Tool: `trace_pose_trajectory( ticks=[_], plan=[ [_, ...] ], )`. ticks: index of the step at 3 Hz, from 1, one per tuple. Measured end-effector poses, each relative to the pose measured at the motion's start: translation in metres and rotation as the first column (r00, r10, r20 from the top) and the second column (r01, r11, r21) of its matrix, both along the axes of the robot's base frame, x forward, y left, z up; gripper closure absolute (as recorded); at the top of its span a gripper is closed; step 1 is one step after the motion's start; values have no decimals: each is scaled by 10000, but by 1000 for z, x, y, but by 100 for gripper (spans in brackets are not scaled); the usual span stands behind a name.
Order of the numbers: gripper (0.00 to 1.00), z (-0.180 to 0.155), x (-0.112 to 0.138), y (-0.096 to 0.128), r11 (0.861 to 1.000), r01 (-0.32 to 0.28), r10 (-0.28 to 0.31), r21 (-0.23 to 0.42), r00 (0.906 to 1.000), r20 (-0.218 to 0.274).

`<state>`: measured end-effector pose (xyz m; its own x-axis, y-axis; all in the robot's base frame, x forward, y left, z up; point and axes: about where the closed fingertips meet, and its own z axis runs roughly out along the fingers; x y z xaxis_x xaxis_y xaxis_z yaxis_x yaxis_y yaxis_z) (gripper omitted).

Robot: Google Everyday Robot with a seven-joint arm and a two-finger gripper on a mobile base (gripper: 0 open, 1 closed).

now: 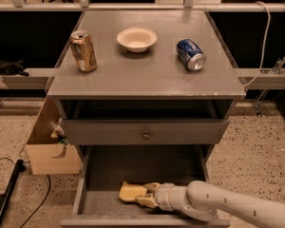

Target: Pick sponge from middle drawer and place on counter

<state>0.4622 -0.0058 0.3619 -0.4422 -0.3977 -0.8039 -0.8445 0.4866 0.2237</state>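
The pale-yellow sponge (129,192) lies flat on the floor of the open middle drawer (133,167), near its front edge and a little left of centre. My gripper (145,194) is low inside the drawer at the sponge's right end, touching it, with the white arm reaching in from the lower right. The counter (137,75) is the grey cabinet top above.
On the counter stand a gold can (83,51) at the left, a white bowl (137,39) at the back middle, and a blue can (190,54) on its side at the right. The upper drawer front with a knob (146,135) is closed. A cardboard box (50,148) sits left of the cabinet.
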Motion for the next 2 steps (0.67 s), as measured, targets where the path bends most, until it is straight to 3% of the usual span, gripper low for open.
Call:
trace_pose_trajectory(
  ticks=[1,2],
  plan=[
    [100,-2,2,1,10000,37,-36,25,9996,-273],
    [100,7,19,-11,9993,327,-311,170,9958,-858]
  ],
)
